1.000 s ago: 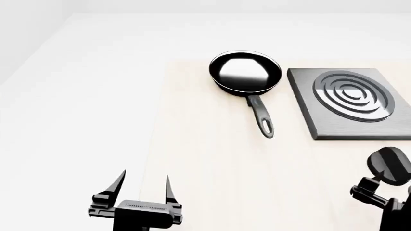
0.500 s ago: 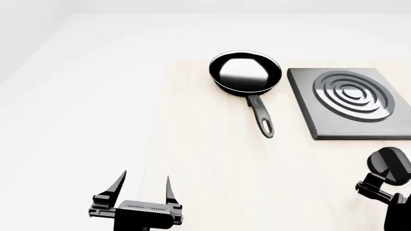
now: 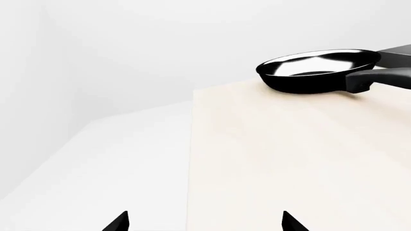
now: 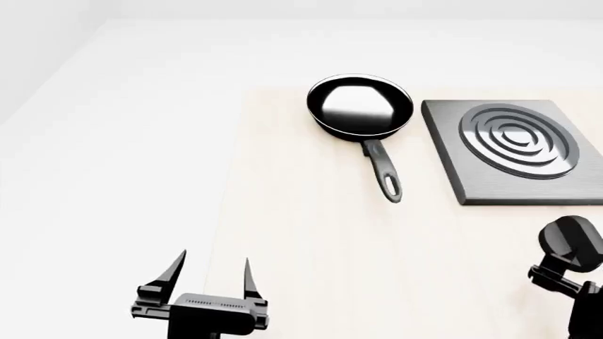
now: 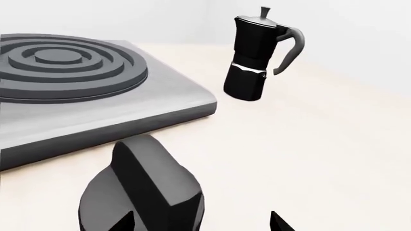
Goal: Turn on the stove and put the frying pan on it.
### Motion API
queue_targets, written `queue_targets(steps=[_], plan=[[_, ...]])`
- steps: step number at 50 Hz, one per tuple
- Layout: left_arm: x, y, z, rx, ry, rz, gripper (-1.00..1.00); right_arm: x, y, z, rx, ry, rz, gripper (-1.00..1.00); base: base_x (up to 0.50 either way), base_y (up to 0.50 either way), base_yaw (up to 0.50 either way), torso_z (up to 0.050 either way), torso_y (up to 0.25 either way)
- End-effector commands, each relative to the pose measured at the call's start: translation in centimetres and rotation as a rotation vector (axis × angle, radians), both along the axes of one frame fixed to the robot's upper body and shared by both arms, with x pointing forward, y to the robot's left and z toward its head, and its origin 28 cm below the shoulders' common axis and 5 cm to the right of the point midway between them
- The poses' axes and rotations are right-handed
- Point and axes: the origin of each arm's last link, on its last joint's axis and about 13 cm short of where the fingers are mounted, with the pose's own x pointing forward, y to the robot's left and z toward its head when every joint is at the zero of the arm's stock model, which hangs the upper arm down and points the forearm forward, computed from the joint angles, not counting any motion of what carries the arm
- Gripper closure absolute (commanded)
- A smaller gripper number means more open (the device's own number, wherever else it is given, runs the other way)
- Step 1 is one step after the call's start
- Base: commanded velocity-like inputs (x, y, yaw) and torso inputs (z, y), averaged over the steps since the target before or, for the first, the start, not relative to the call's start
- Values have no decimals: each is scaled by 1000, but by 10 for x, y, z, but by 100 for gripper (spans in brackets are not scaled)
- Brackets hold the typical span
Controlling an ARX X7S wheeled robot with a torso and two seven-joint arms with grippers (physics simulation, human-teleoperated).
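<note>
The pale wooden tabletop (image 4: 311, 240) has its left edge running down past the left hand (image 4: 209, 272), which hangs over that edge with its two prongs spread wide and nothing between them. A broad stretch of bare wood lies between that hand and the frying pan (image 4: 361, 106), which sits toward the far edge, handle pointing back toward the robot. Just right of the pan, apart from it, lies the stove (image 4: 513, 148), its ringed burner bare. The knob (image 4: 570, 242) stands by itself on the wood in front of the stove, near the right border of the head view. The right hand (image 5: 202, 224) is close up against the knob; only its tips show, spread apart, one beside the knob, not gripping it. Beyond the stove's corner, a coffee pot (image 5: 257, 55) stands upright, well clear of the knob.
</note>
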Motion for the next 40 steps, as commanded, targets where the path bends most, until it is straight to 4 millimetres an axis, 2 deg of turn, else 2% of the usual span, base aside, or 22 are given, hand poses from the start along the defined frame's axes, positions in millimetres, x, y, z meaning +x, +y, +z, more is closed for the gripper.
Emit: queue_targets(steps=[1,8,40], plan=[[0,1,0,-5,1,0,-100,4,-6,-7,4,35,-18,-100,0,0,0,0,0],[0,1,0,-5,1,1,-100,6,-9,-9,17,43,-26,-100,0,0,0,0,0],[-1,1,1,-7,-1,1,-100,5,-21,3,20,48,-58,-100,0,0,0,0,0]])
